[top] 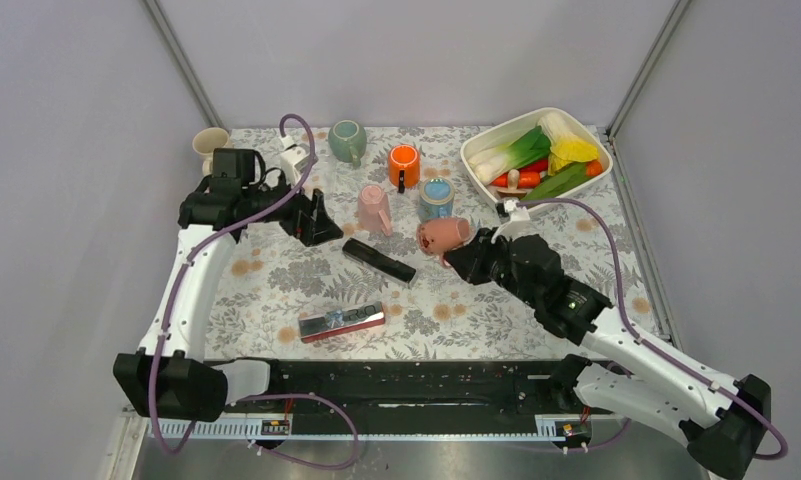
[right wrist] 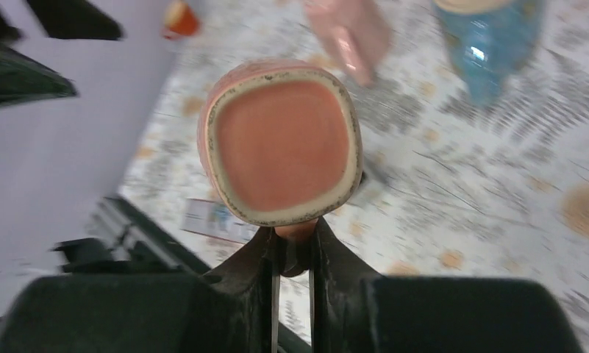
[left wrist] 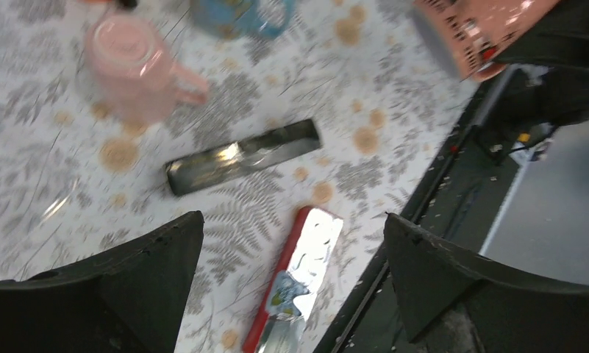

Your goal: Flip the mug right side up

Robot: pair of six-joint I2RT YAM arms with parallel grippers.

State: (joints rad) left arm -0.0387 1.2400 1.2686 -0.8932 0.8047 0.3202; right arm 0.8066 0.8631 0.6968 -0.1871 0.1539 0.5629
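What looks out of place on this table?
The salmon mug is held tipped on its side above the table near the blue mug, its base facing the right gripper, which is shut on it.

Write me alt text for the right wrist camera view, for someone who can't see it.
The right pincer is shut on the handle of a salmon mug, whose pale-rimmed end faces the camera. Behind it, blurred on the floral table, are a pink mug and a blue mug.
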